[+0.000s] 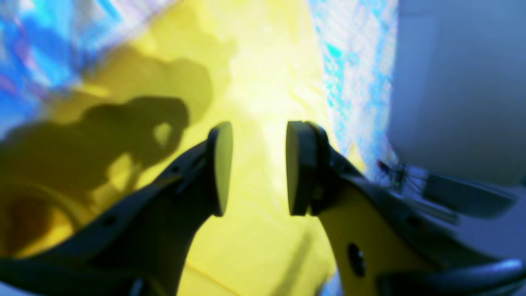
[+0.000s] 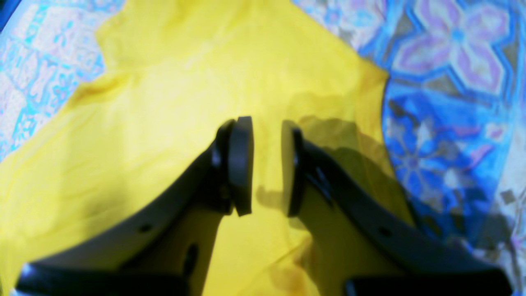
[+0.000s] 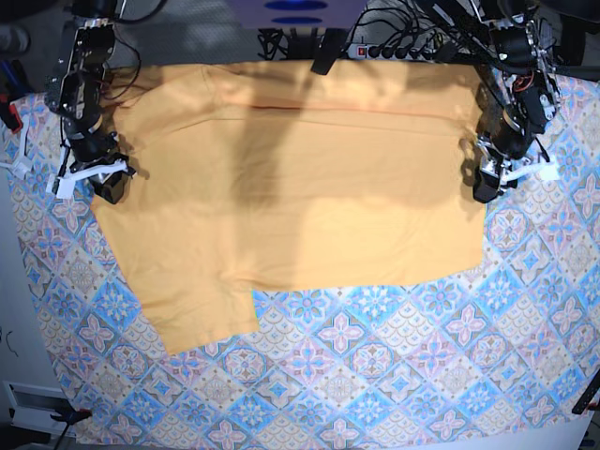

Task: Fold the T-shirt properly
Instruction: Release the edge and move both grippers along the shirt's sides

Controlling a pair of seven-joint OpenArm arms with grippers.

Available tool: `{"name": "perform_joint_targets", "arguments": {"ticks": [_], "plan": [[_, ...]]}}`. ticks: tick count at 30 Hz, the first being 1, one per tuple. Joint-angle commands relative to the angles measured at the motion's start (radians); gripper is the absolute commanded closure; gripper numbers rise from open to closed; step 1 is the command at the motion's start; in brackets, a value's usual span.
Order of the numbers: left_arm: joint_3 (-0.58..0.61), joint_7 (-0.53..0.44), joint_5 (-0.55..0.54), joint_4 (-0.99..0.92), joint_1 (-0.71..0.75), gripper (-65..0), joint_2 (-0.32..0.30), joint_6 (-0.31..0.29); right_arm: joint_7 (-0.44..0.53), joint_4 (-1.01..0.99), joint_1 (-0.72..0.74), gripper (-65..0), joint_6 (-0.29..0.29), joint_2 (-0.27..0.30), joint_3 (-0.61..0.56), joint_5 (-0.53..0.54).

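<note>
The yellow-orange T-shirt [image 3: 300, 187] lies spread flat across the far half of the table, with one sleeve [image 3: 206, 319] reaching toward the near left. My left gripper [image 3: 486, 187] hangs over the shirt's right edge. In the left wrist view its jaws [image 1: 257, 168] stand apart above the T-shirt [image 1: 254, 61], with nothing between the pads. My right gripper [image 3: 112, 187] sits at the shirt's left edge. In the right wrist view its jaws [image 2: 265, 164] show a narrower gap over the T-shirt [image 2: 172, 82], gripping no fabric.
A blue-and-pink tile-patterned cloth [image 3: 375, 375] covers the table under the shirt. A power strip and cables [image 3: 394, 47] run along the left edge. A grey surface [image 1: 452, 82] lies beyond the cloth's edge in the left wrist view.
</note>
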Motion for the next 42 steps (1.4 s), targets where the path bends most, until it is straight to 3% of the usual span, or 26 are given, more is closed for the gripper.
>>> {"name": "perform_joint_targets", "arguments": {"ticks": [1, 6, 15, 27, 35, 42], "plan": [[-0.005, -0.004, 0.001, 0.003, -0.034, -21.4, -0.014, -0.014, 0.006, 0.015, 0.019, -12.4, 0.007, 0.012, -0.003, -0.007], [-0.002, 0.003, 0.145, -0.01, -0.133, -21.4, -0.04, -0.013, -0.025, 0.013, 0.076, -12.4, 0.007, 0.009, -0.031, -0.067], [-0.002, 0.005, 0.375, -0.102, -0.285, -21.7, -0.043, -0.013, -0.031, -0.021, 0.094, -12.4, 0.007, 0.008, -0.037, -0.07], [0.063, -0.003, 0.538, -0.335, -0.459, -21.8, -0.076, -0.013, -0.028, -0.028, 0.094, -12.4, 0.007, 0.006, -0.037, -0.07], [0.063, -0.001, 0.662, -0.361, -0.521, -21.9, -0.073, -0.013, -0.028, -0.028, 0.093, -12.4, 0.007, 0.006, -0.037, -0.07], [0.063, -0.012, 0.684, -0.525, -0.584, -21.9, -0.079, -0.013, -0.028, -0.028, 0.093, -12.4, 0.007, 0.006, -0.037, -0.07]]}}
